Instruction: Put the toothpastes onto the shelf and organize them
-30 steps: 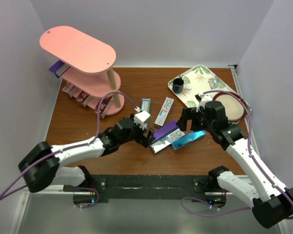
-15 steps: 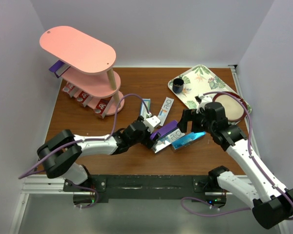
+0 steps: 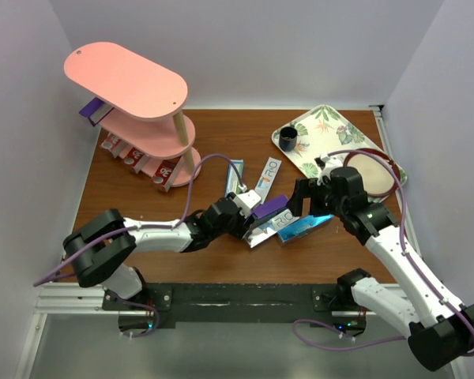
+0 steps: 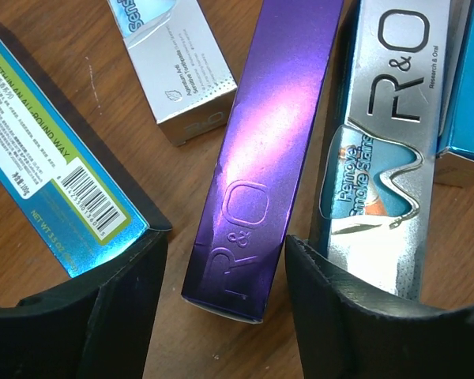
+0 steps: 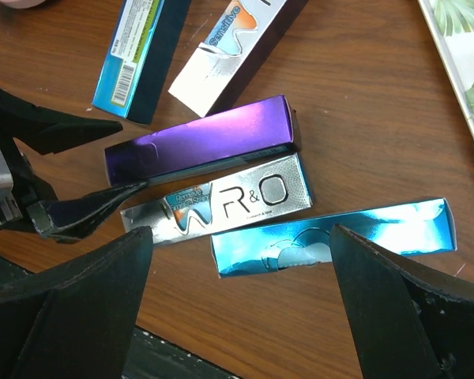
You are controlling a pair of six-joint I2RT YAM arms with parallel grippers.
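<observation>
A glossy purple toothpaste carton [image 3: 270, 208] [image 4: 268, 142] lies on the table. My left gripper [image 3: 250, 220] [image 4: 229, 241] straddles its near end, open, with thin gaps between the jaws and the carton's sides. Beside the purple one lie a silver carton [image 4: 387, 118] [image 5: 221, 201] and a teal carton [image 3: 310, 225] [image 5: 332, 237]. My right gripper [image 3: 306, 202] [image 5: 241, 233] hangs wide open above the teal one, holding nothing. A blue carton [image 3: 235, 172] and a white carton [image 3: 266, 178] lie farther back. The pink shelf [image 3: 126, 79] at far left carries a purple carton [image 3: 91, 109] and red ones [image 3: 125, 150].
A leaf-patterned tray [image 3: 329, 126] with a dark cup [image 3: 289, 140] sits at the back right, a round plate [image 3: 373, 174] on it. The right arm's wrist is close to the plate. Walls close in on both sides of the table.
My left arm has reached right, bringing its gripper around the purple carton's end, and its jaws have narrowed. The right arm and the cartons have stayed put.
</observation>
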